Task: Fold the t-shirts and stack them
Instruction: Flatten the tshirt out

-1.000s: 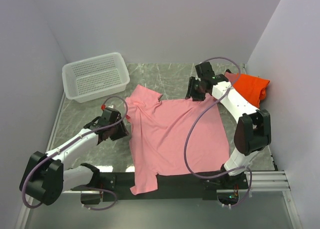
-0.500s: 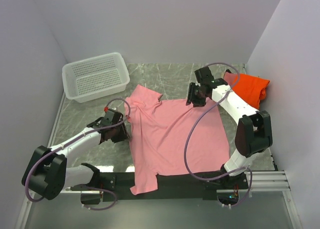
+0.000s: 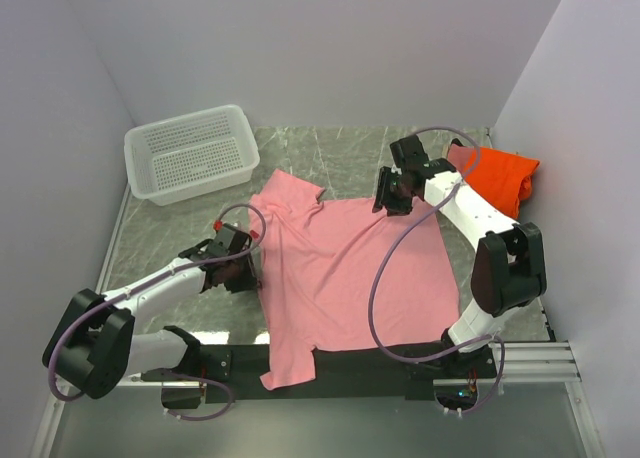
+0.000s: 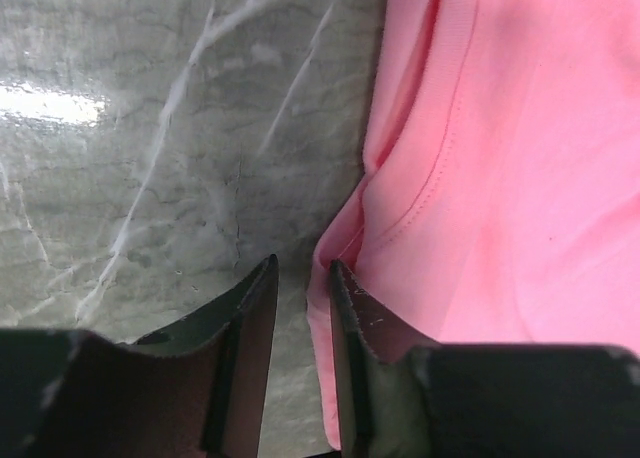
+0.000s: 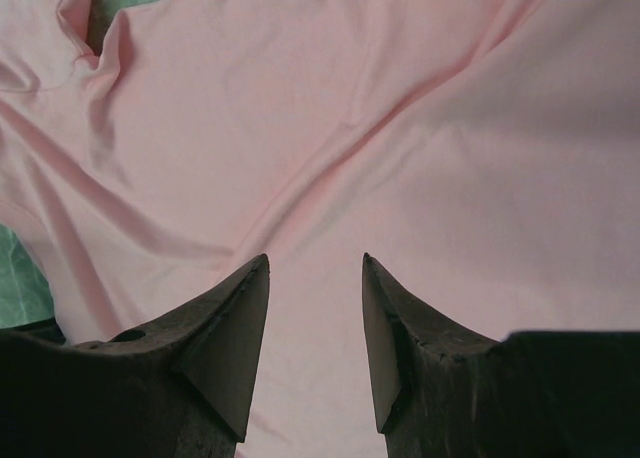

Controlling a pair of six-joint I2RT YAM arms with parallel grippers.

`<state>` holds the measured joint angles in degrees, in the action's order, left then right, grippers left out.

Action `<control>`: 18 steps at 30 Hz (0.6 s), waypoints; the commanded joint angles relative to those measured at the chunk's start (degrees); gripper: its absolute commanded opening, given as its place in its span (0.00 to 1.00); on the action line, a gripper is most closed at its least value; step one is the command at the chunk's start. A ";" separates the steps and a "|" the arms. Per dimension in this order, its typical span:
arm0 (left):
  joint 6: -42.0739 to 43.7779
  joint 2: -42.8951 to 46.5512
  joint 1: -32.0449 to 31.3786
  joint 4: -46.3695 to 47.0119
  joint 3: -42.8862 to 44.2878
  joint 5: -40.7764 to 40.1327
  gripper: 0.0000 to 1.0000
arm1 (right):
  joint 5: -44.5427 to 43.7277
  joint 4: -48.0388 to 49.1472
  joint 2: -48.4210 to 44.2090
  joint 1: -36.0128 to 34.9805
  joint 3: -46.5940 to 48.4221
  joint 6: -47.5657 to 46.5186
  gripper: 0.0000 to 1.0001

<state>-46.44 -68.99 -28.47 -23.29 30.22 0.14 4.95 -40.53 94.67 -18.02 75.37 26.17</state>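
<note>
In the middle of the grey marbled table top (image 3: 160,240): light pink short-sleeved cloth t-shirt (image 3: 350,268), spread open and wrinkled, with its near end hanging over the table edge between the two arm bases. At the left border of this shirt, low over the table: left gripper (image 3: 236,266). Open only a little, with a narrow gap between the two dark fingers (image 4: 250,318). In the left wrist view, the stitched pink edge just at the inner side of one finger and partly in the gap, not pinched. Bare marble under the other finger.

Over the far part of the same shirt: right gripper (image 3: 392,192), pointing down at the cloth. Jaws clearly apart, nothing between them, only smooth pink cloth below.

In the far right corner, beside the right arm: bright orange cloth t-shirt (image 3: 505,173), lying as a bundle. In the far left corner: white perforated plastic basket (image 3: 190,153), close beside the pink shirt and well apart from the orange one.
</note>
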 commanded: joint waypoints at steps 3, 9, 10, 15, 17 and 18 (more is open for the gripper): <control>-1.11 -0.09 -0.97 2.10 -0.86 0.82 0.30 | -0.82 1.42 -3.00 -0.26 -1.19 0.72 0.49; -1.55 -1.49 -1.85 3.07 -1.03 1.88 0.23 | -1.08 1.51 -3.27 -0.26 -1.54 0.72 0.49; -1.73 -1.58 -1.85 3.07 -1.21 1.79 0.20 | -1.08 1.51 -3.35 -0.35 -1.63 0.72 0.49; -2.60 -0.36 -1.85 0.46 -1.92 0.13 0.00 | -1.26 1.77 -3.35 -0.26 -1.98 0.72 0.49; -3.13 0.26 -1.85 -2.45 -1.22 -2.68 0.00 | -1.26 1.77 -3.44 -0.35 -2.07 0.81 0.49; -4.09 1.22 -1.85 -5.25 -0.08 -3.91 0.00 | -1.17 1.86 -3.53 -0.26 -2.16 0.72 0.49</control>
<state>-48.97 -69.41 -30.09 -21.50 29.50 0.49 4.51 -39.86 94.32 -18.02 73.67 26.20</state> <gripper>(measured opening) 0.013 0.494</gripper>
